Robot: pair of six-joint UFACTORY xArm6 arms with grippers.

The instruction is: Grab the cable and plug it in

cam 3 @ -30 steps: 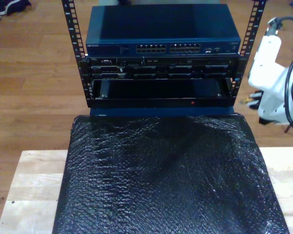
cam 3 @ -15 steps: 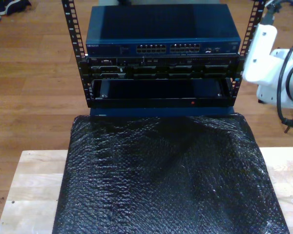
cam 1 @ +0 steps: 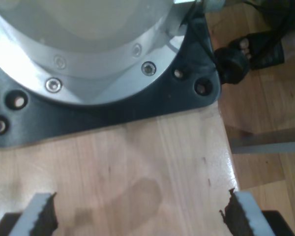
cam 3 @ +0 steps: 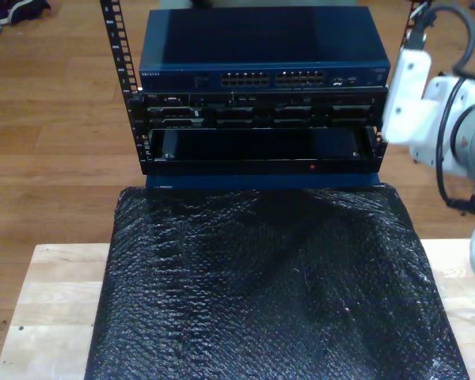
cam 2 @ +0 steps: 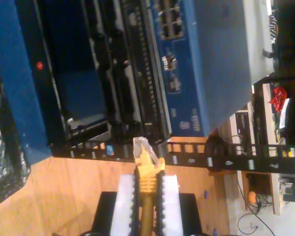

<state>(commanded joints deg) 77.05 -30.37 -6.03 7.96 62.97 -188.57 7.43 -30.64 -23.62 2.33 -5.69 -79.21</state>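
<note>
You are seeing my second gripper [cam 2: 146,194] closing its white ribbed pads [cam 2: 124,201] tightly on the cable [cam 2: 148,179], gripping the yellow boot so that the clear plug [cam 2: 141,146] is sticking out just past the fingertips. The plug is pointing toward the rack [cam 2: 187,156], level with its perforated black rail, and is sitting apart from the blue switch [cam 2: 211,69] and its ports [cam 2: 168,22]. In the exterior view a white arm [cam 3: 439,131] is hanging at the exterior view's right, just beside the rack's [cam 3: 131,103] upright post, and the black mat [cam 3: 269,285] is covering the middle of the table [cam 3: 51,309] in front of the rack. My first gripper [cam 1: 137,216] is standing wide open and holding nothing, its pads [cam 1: 42,216] hovering over bare table wood [cam 1: 137,162] beside a black base plate [cam 1: 137,101], near the table's edge.
</note>
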